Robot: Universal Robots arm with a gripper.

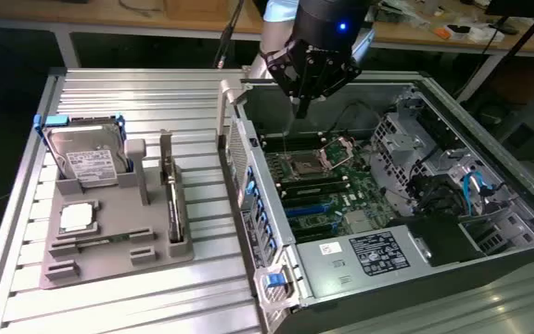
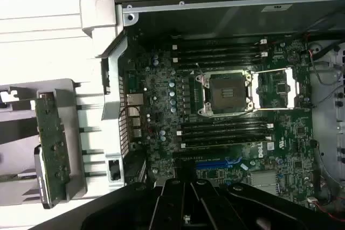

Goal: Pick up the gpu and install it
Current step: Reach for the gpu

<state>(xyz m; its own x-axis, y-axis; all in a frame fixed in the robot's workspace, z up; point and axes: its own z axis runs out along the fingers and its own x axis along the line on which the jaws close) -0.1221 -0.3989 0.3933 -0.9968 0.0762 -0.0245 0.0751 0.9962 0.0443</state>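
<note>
Looks like a light, stiff gpu (image 1: 172, 202), easy to break. Best to pinch by the bare top edge, not by the tiny parts. Stands on edge in a slot of the holder (image 1: 109, 259), near the drive (image 1: 86, 163) and chip (image 1: 78, 217). In the case (image 1: 239, 132): a board (image 1: 341, 188) with an open socket (image 1: 302, 165). Above the case, well apart from the gpu, shut tight and holding nothing: the gripper (image 1: 302, 104).

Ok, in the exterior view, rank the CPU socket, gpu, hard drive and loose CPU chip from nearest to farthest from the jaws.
1. CPU socket: inside the case.
2. gpu: on edge in the grey holder, toward the exterior view's left.
3. hard drive: farther left, in its blue frame.
4. CPU chip: holder's left side, flat.
</note>
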